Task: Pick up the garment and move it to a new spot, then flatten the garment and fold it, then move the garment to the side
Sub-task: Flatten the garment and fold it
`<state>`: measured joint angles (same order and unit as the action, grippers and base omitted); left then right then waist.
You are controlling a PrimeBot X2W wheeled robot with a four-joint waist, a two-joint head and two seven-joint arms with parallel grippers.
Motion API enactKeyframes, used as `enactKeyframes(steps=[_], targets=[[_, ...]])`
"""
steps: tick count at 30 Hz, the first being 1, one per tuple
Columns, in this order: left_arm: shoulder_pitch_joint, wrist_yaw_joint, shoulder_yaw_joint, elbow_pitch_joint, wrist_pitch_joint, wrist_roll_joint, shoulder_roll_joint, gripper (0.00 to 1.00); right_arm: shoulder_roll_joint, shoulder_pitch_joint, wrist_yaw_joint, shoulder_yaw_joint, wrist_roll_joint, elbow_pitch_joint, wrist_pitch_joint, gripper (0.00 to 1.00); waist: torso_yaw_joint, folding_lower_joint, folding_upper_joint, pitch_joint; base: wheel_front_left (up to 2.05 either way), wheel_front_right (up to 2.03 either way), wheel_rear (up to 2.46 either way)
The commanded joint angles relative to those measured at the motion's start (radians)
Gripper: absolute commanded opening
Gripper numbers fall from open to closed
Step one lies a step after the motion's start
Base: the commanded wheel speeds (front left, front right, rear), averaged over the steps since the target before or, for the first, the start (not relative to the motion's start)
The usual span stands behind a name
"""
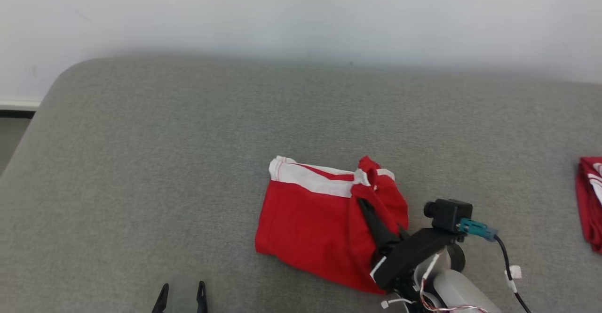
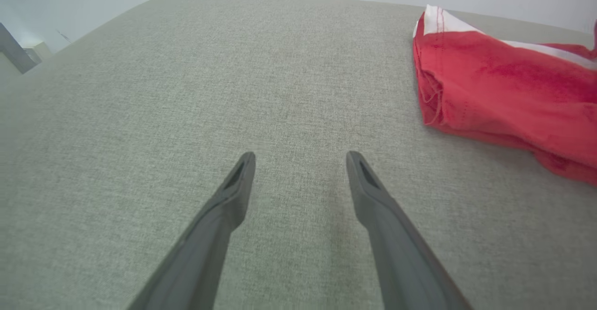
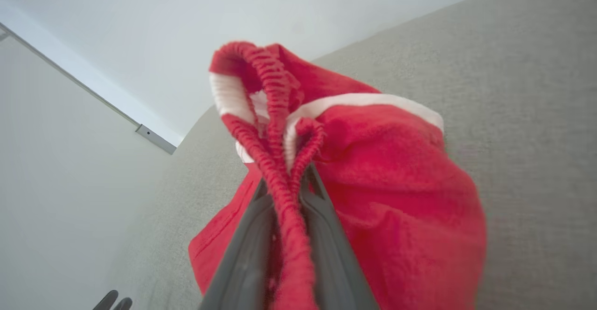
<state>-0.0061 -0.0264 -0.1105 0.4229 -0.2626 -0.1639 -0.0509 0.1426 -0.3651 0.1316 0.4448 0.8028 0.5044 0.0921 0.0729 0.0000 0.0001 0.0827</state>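
Currently, your right jaws clench the garment [image 1: 305,219] by its waistband [image 3: 273,95]. It lies on the counter [image 1: 141,162], long axis running leftward toward your released left jaws, well apart.

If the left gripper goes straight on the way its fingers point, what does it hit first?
Probably the bare grey surface ahead of the left gripper; the red garment lies off to the right of that line. Depth is hard to judge.
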Motion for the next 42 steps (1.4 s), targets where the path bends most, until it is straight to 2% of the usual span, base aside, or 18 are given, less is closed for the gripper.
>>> enactKeyframes(steps=[1, 6, 13, 14, 15, 16, 17, 18, 24, 27, 35, 42], targets=[[-0.008, -0.003, -0.001, -0.002, -0.003, -0.001, 0.0, 1.0, -0.005, -0.018, -0.003, 0.013, 0.0, -0.006, 0.002, 0.0, 0.039, 0.0, -0.0001, 0.009, 0.0, 0.0, 0.0], [-0.007, -0.005, -0.009, -0.005, -0.003, 0.006, 0.0, 1.0, -0.02, -0.062, -0.003, 0.06, -0.029, 0.03, 0.029, 0.0, 0.11, 0.0, -0.0001, 0.015, 0.0, 0.0, 0.0], [-0.002, -0.005, -0.01, -0.012, -0.003, 0.003, 0.001, 1.0, -0.045, -0.125, -0.003, 0.08, -0.056, 0.152, 0.081, 0.0, 0.191, 0.0, -0.0001, 0.026, 0.0, 0.0, 0.0], [-0.003, -0.007, -0.013, -0.013, -0.003, -0.003, 0.001, 1.0, -0.044, -0.134, -0.003, 0.079, -0.06, 0.17, 0.091, 0.04, 0.2, 0.0, -0.0001, 0.03, 0.0, 0.0, 0.0], [-0.004, -0.009, -0.014, -0.014, -0.003, -0.005, 0.001, 1.0, -0.048, -0.143, -0.003, 0.079, -0.058, 0.189, 0.098, 0.33, 0.206, 0.0, -0.0001, 0.032, 0.0, 0.0, 0.0], [-0.005, -0.008, -0.017, -0.015, -0.003, -0.006, 0.001, 1.0, -0.05, -0.153, -0.003, 0.077, -0.055, 0.205, 0.106, 0.48, 0.211, 0.0, -0.0001, 0.034, 0.0, 0.0, 0.0], [-0.007, -0.008, -0.02, -0.017, -0.003, -0.007, 0.001, 1.0, -0.052, -0.163, -0.003, 0.076, -0.06, 0.217, 0.118, 0.98, 0.216, 0.0, -0.0001, 0.037, 0.0, 0.0, 0.0], [-0.007, -0.01, -0.02, -0.019, -0.003, -0.008, 0.001, 1.0, -0.057, -0.17, -0.003, 0.071, -0.054, 0.23, 0.128, 1.0, 0.217, 0.0, -0.0001, 0.038, 0.0, 0.0, 0.0], [-0.006, -0.025, -0.015, -0.023, -0.003, -0.015, 0.001, 1.0, -0.045, -0.183, -0.003, 0.031, -0.074, 0.24, 0.171, 1.0, 0.199, 0.0, -0.0001, 0.043, 0.0, 0.0, 0.0], [-0.011, -0.03, -0.01, -0.028, -0.003, -0.018, 0.001, 1.0, -0.02, -0.161, -0.003, -0.041, -0.119, 0.195, 0.173, 1.0, 0.172, 0.0, -0.0001, 0.04, 0.0, 0.0, 0.0], [-0.019, -0.031, 0.016, -0.038, -0.003, -0.001, 0.0, 1.0, -0.011, -0.029, -0.003, -0.295, -0.355, 0.078, 0.173, 1.0, 0.082, 0.0, -0.0001, 0.021, 0.0, 0.0, 0.0], [-0.004, -0.029, 0.047, -0.061, -0.003, 0.017, 0.001, 1.0, -0.057, 0.096, -0.003, -0.472, -0.551, -0.028, 0.173, 1.0, -0.002, 0.0, -0.0001, -0.004, 0.0, 0.0, 0.0]])
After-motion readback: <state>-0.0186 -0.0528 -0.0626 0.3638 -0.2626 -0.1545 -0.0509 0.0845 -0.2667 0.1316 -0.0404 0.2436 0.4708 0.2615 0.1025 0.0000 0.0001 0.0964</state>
